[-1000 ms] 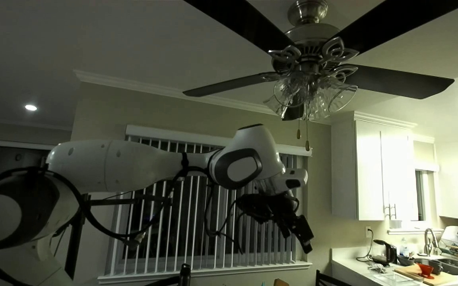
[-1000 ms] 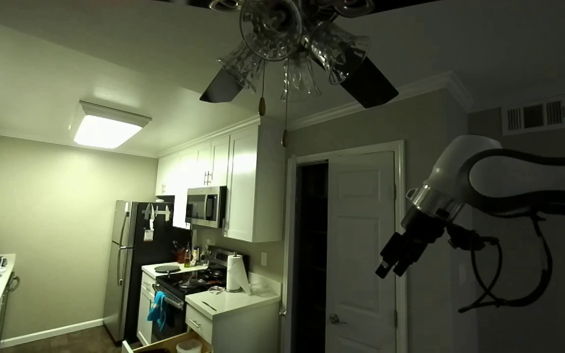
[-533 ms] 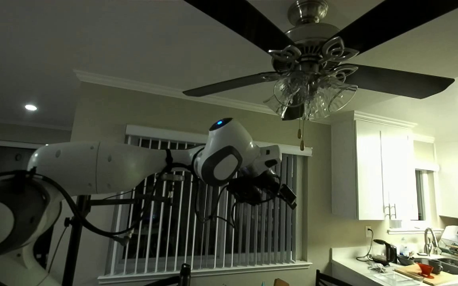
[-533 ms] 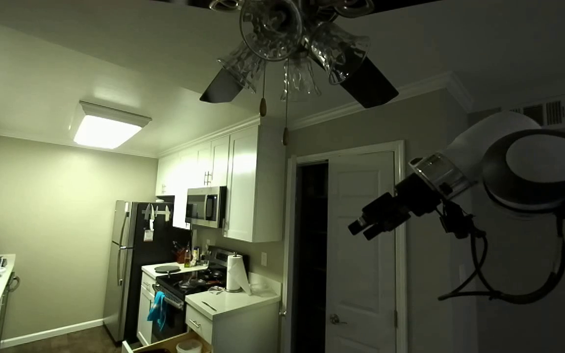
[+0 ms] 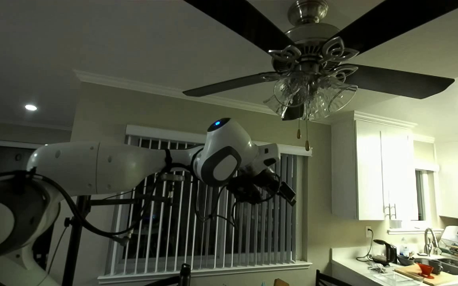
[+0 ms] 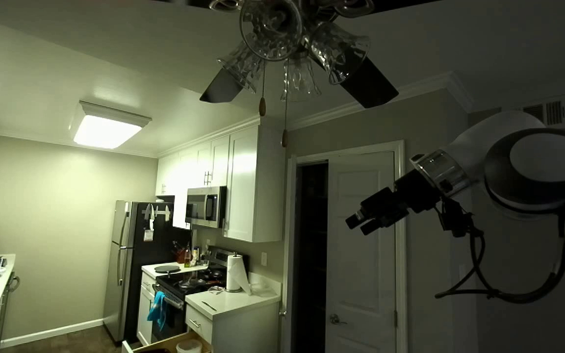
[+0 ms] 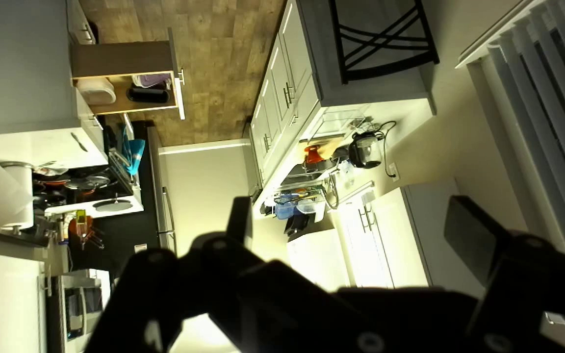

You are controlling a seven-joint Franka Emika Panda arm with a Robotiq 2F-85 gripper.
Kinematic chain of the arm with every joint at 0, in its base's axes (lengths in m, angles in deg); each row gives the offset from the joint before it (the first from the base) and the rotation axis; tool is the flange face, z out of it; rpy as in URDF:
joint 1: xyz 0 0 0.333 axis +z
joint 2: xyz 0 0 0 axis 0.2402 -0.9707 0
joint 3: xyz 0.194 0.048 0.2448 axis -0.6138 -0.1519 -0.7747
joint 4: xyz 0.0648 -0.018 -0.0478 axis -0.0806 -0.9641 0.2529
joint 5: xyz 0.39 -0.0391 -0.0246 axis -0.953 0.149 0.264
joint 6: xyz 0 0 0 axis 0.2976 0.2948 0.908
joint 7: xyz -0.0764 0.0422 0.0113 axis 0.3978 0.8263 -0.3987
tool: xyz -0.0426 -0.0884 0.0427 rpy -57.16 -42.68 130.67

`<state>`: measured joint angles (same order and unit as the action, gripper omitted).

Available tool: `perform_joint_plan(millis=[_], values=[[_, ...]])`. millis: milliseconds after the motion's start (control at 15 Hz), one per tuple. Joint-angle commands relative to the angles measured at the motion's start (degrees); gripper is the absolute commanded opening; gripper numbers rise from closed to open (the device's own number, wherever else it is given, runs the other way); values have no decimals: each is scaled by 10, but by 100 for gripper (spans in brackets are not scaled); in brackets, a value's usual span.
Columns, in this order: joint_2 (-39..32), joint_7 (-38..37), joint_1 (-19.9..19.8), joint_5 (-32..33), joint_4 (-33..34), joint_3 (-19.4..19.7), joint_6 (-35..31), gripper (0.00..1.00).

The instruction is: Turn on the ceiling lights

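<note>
Two fingers (image 7: 240, 223) stand wide apart on the pincer (image 7: 353, 228); nothing sits between them, so it's released, with no grip on anything. The pincer hangs below the ceiling fan (image 5: 312, 33), over on the side where the robot's arm (image 5: 129, 167) reaches in, slanting down rather than up toward the fan.

Next out from it are what I take to be the task's things: a shorter pull (image 6: 262, 106) and a longer pull (image 6: 284, 138), each dangling beneath the fan. In both exterior views the pincer shows lower than both of them and apart from them. The longer pull looks the nearer; I can't tell which of the two works the light.

Up at the fan itself, the glass shades (image 5: 318, 97) are dark. So I'd call the job at its beginning: the arm is up in the fan's neighbourhood, but no pull is caught and nothing at the fan glows. What's left, I judge, is to rise toward the space under the fan, close on one pull, tug down and let go.

Past the fan, on the side away from the arm, a square ceiling lamp (image 6: 107, 131) is lit, and a recessed light (image 5: 31, 107) shines well apart from the fan too; I doubt those are the ones wanted.
</note>
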<state>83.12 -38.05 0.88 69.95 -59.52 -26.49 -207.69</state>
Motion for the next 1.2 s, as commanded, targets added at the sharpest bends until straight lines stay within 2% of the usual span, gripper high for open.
perform_joint_plan(millis=[0,333,733,1133], values=[[-1,1,-3,-2,2,-2,1,100],[-2,3,-1,-3,3,-2,1,100],[-32,7,17,-11,32,-16,-31,100],[-102,14,31,5,109,-43,-147,100]])
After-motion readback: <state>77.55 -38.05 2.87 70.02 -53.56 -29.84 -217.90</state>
